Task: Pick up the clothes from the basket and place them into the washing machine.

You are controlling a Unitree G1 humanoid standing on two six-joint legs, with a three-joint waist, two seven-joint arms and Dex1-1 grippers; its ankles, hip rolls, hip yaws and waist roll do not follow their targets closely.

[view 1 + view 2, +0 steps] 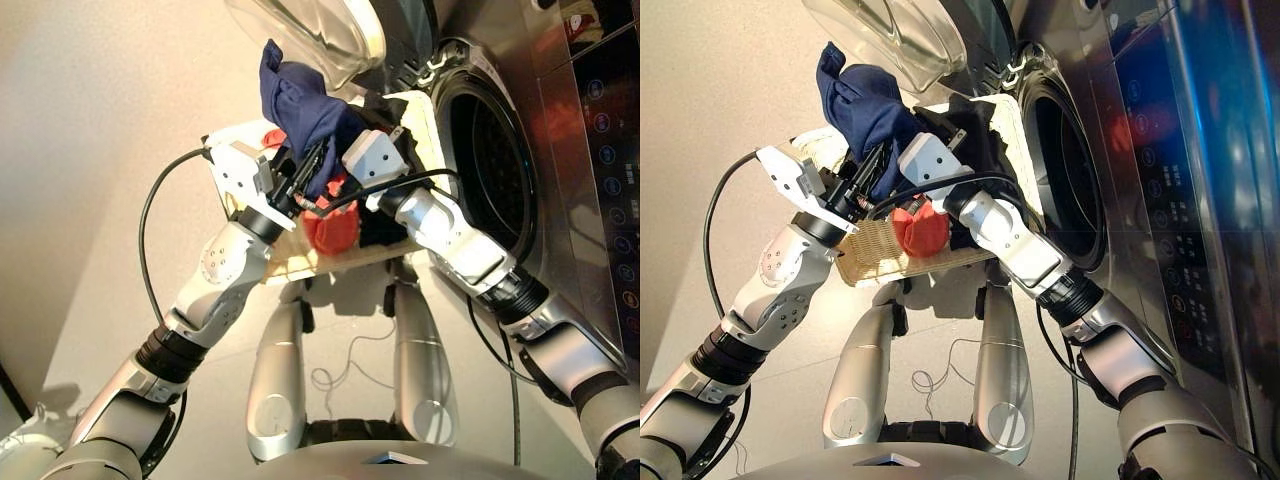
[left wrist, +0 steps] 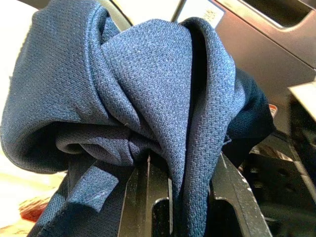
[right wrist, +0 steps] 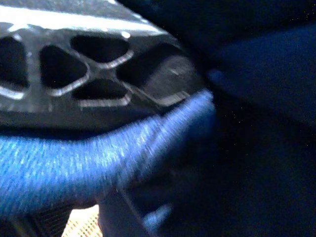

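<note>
Your left hand (image 1: 318, 158) was pinching the navy garment (image 1: 300, 95), bunched up and lifted above the basket (image 1: 872, 250), just beside the washing machine (image 1: 1065, 170) porthole. Your right hand (image 1: 392, 135) was buried in dark cloth right next to it, and I couldn't tell whether it was gripping. The red-orange garment (image 1: 918, 228) sat in the basket. Risk, I'd say: the loose hanging folds could've snagged the door rim or slipped out on the swing over.

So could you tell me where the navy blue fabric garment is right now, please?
In the eye views the navy blue fabric garment is lifted above the pale woven wicker basket, clamped in the left gripper, just left of the washing machine's round porthole.
</note>
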